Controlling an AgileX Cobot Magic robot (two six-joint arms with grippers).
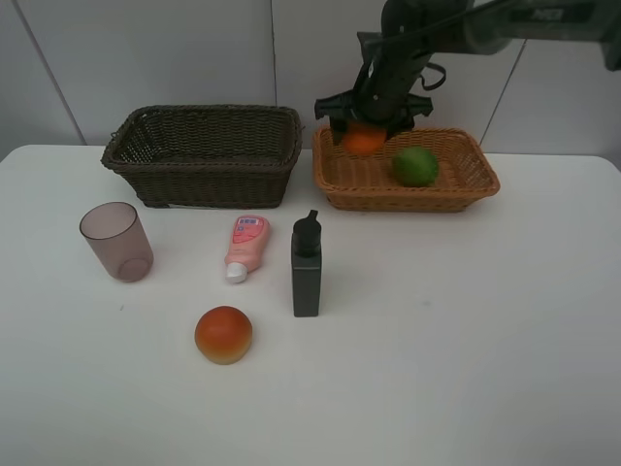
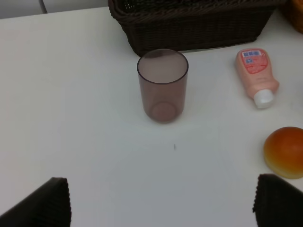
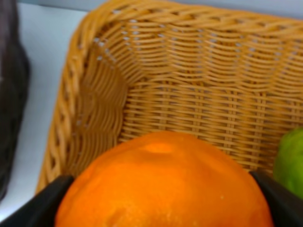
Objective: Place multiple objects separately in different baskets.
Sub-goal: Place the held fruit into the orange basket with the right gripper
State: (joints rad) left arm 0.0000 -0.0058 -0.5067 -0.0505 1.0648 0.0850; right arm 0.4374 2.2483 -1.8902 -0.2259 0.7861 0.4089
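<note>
Resting on the near tabletop (image 1: 437,340) are peach (image 1: 223,334), bottle (image 1: 307,267), tube (image 1: 245,246) and cup (image 1: 116,242), with our left fingers (image 2: 47,203) spread wide and empty. Farther back, our right fingers (image 3: 42,198) clasp the orange (image 3: 165,184), likely firm and slick, across its middle over the tan basket (image 1: 417,202).

Honestly, nothing legible here. Only the pink tube (image 2: 256,75) lying on the surface (image 2: 85,123) carries any print: a small pale label (image 2: 253,57) with blue marks at the end away from its cap (image 2: 263,98), way too tiny and blurry to make out a single word or number.
</note>
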